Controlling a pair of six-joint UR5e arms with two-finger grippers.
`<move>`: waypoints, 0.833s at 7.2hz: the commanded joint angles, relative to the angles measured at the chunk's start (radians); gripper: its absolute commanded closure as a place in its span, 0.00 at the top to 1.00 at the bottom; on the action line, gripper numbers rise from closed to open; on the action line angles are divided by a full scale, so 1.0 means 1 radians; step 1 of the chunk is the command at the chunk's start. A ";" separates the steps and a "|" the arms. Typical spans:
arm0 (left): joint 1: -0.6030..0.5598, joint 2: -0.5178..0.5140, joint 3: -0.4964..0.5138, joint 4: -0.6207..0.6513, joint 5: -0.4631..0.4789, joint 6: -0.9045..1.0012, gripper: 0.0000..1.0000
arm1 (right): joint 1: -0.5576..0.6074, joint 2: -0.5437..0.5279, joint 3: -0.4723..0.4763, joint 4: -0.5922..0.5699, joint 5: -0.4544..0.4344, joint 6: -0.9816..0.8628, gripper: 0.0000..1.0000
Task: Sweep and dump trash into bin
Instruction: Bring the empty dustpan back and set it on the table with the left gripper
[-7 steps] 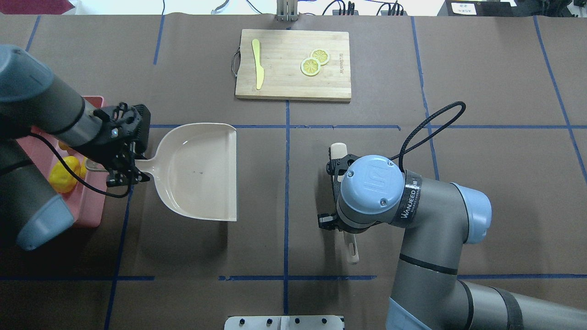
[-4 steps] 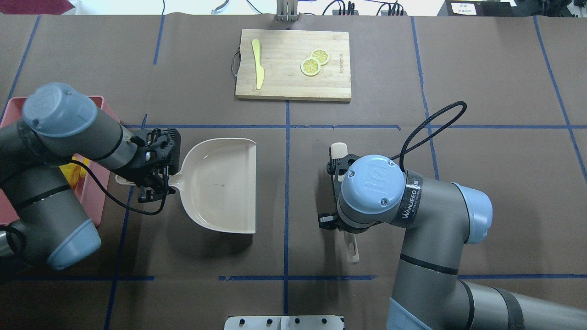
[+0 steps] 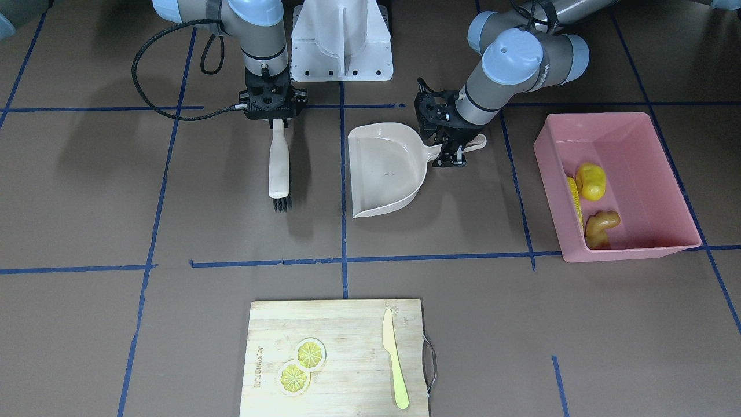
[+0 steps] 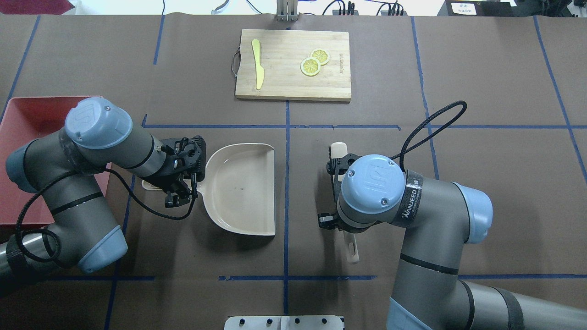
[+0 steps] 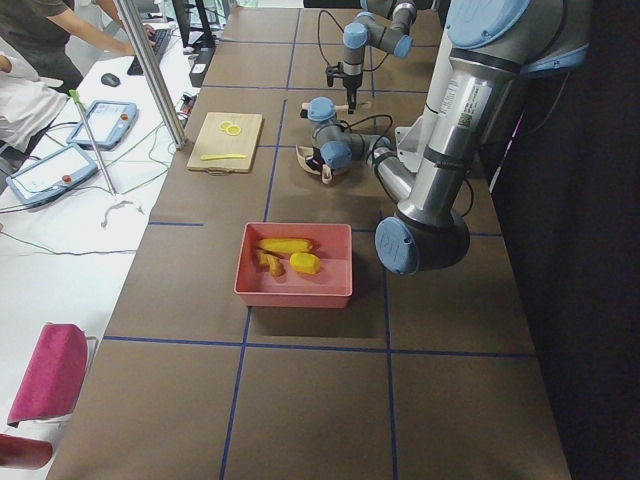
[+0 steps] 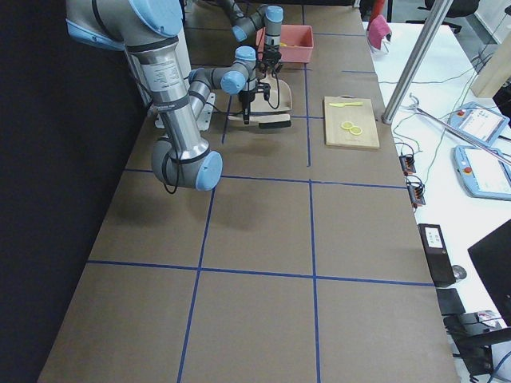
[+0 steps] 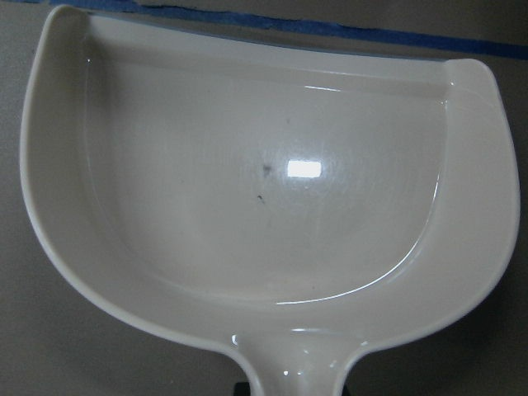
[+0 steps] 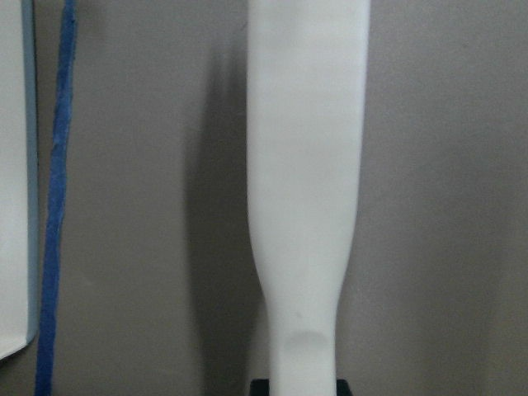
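The emptied dustpan (image 4: 243,192), handle clamped in the left tool (image 4: 183,188), has just been pulled away from the pink bin (image 3: 637,250) to the left of that tool, where corn cob (image 3: 574,200), lumpy vegetable (image 3: 590,181) and ginger root (image 3: 601,226) are already dumped, brush (image 3: 278,168) gripped in the right tool (image 3: 277,119), so it's basically done.

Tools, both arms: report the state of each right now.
Left tool: closed, holding the dustpan by its handle.
Right tool: closed, holding the brush by its handle.
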State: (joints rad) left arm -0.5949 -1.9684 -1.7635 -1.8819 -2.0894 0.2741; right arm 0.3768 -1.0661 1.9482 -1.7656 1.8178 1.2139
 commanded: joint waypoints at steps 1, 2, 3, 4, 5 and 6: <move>0.003 -0.006 0.048 -0.075 0.000 0.000 0.38 | 0.001 0.000 0.000 0.000 0.000 0.000 0.00; 0.003 -0.006 0.052 -0.077 0.000 0.002 0.47 | 0.001 0.000 0.000 0.000 0.000 0.001 0.00; 0.003 -0.006 0.052 -0.077 -0.001 -0.004 0.61 | 0.001 0.000 0.000 0.000 0.000 0.001 0.00; 0.001 -0.004 0.045 -0.077 -0.001 -0.012 0.80 | 0.001 -0.002 0.000 0.000 0.000 0.001 0.00; 0.001 -0.003 0.038 -0.072 -0.001 -0.039 1.00 | -0.001 0.000 0.000 0.000 0.000 0.001 0.00; -0.002 0.000 0.033 -0.065 -0.004 -0.050 1.00 | -0.001 0.000 0.000 0.000 0.000 0.001 0.00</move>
State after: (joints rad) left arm -0.5944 -1.9711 -1.7237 -1.9538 -2.0915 0.2425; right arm 0.3765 -1.0665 1.9482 -1.7656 1.8178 1.2149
